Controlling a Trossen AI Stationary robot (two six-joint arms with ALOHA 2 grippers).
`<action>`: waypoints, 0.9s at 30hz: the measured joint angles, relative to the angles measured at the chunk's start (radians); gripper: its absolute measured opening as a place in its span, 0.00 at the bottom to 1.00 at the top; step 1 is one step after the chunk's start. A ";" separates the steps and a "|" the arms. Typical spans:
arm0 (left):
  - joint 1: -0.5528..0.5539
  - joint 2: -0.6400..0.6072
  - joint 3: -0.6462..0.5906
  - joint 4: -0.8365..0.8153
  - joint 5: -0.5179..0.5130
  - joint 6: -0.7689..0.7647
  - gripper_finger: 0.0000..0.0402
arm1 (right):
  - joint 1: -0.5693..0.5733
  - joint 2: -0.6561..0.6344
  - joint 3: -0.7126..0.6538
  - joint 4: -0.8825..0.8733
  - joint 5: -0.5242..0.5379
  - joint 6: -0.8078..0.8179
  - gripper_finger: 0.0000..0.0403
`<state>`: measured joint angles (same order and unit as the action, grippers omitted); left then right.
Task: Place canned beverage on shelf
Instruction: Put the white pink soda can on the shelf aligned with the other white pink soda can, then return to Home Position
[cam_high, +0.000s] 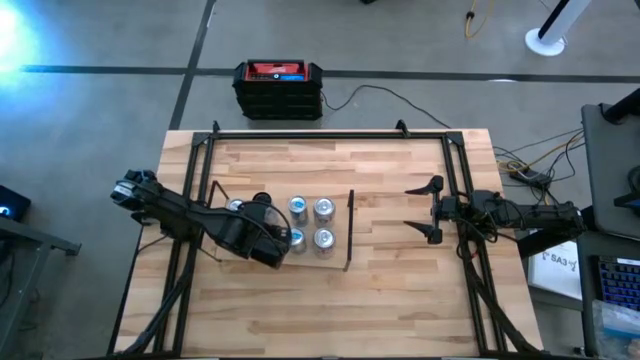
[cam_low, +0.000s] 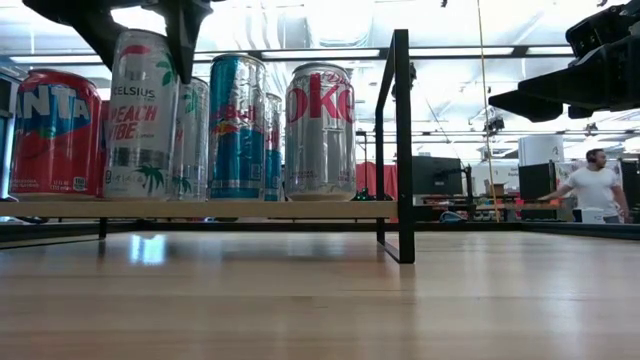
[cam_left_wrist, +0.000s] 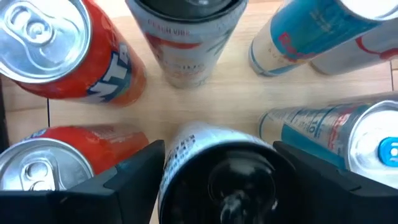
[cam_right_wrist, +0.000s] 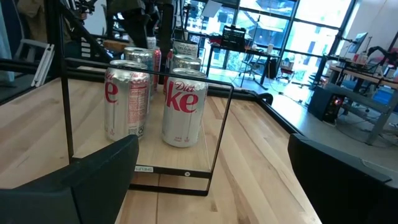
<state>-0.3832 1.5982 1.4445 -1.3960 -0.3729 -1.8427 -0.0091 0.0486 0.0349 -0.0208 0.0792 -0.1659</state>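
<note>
A white Celsius can (cam_low: 138, 115) with a dark top (cam_left_wrist: 239, 180) stands upright on its base on the shelf (cam_low: 250, 208), a pale board with a black upright bar (cam_low: 402, 140). My left gripper (cam_left_wrist: 217, 144) hangs over it from above, one finger on each side of its upper part, slightly open. Several other cans stand on the shelf around it: orange Fanta (cam_left_wrist: 62, 50), blue ones (cam_left_wrist: 311, 37), silver Diet Coke (cam_right_wrist: 185, 106). My right gripper (cam_high: 422, 208) waits open and level at the table's right side, touching nothing. My left gripper's fingers (cam_left_wrist: 134, 174) point down and flank the Celsius can's upper wall (cam_left_wrist: 186, 155) close on both sides. I cannot tell whether they touch it. The can stands upright with its base on the shelf.
Neighbouring cans stand close on three sides of the left gripper. Bare tabletop (cam_high: 400, 290) lies right of the shelf's bar. Black frame rails (cam_high: 455, 190) run along the table's sides. A black and red box (cam_high: 278, 88) sits beyond the far edge. A person (cam_low: 595, 185) stands in the room.
</note>
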 joint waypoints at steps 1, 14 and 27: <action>0.000 0.000 0.000 0.000 -0.004 0.000 0.69 | 0.000 0.000 0.000 0.000 0.000 0.001 0.99; 0.000 -0.001 0.000 -0.002 -0.006 0.000 0.79 | 0.000 0.000 0.000 0.000 0.000 0.001 0.99; -0.010 -0.059 0.000 -0.006 -0.005 0.002 0.98 | 0.000 0.000 0.000 0.000 0.000 0.000 0.99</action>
<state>-0.3930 1.5390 1.4445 -1.4021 -0.3775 -1.8409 -0.0090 0.0486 0.0349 -0.0208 0.0792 -0.1655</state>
